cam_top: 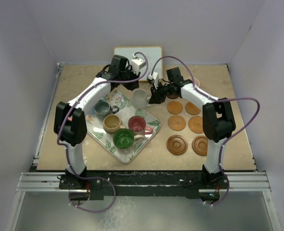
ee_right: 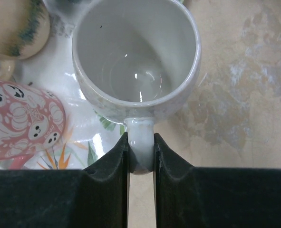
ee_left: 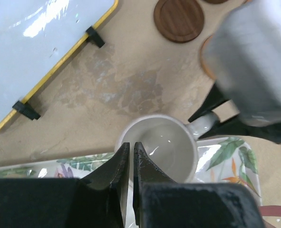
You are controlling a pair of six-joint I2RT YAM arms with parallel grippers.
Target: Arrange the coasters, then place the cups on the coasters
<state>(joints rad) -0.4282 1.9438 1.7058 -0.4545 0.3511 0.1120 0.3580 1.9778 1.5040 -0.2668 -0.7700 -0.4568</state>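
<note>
Closed on the handle [ee_right: 141, 129] of the white cup [ee_right: 135, 61]: right gripper [ee_right: 141, 140], one finger flat against each side, the handle's end poking back between them. Straight ahead of those fingers, the white cup's open mouth, upright, glossy inside. Beneath it, a corner of the tray [ee_right: 78, 114]; resting there or lifted, cannot tell. Left of the fingers in the right wrist view, the pink cup [ee_right: 21, 123] with pale ghost figures, near the white cup but apart. Farther ahead on that side, the tan cup [ee_right: 16, 23] with a dark streak. Right of the fingers, table [ee_right: 240, 95].

Shut to a sliver on the white cup's rim, roughly opposite the handle: left gripper [ee_left: 132, 145], one finger outside the wall, one inside. Just past the white cup from these fingers, the right gripper's black fingertips on the handle, with a blurred pale bulk above them. Farther ahead, mottled table, then two of the coasters [ee_left: 179, 19], one dark, one lighter and half hidden. Far off to the left, a whiteboard [ee_left: 35, 47] with yellow edge and black clips.

Seen from above: six coasters [cam_top: 177, 122] flat on the table in two columns of three, toward the arm bases from the right gripper, well apart from the white cup. On the tray, toward the arm bases from both grippers: grey cup [cam_top: 102, 108], tan cup, pink cup, green cup [cam_top: 123, 138].
</note>
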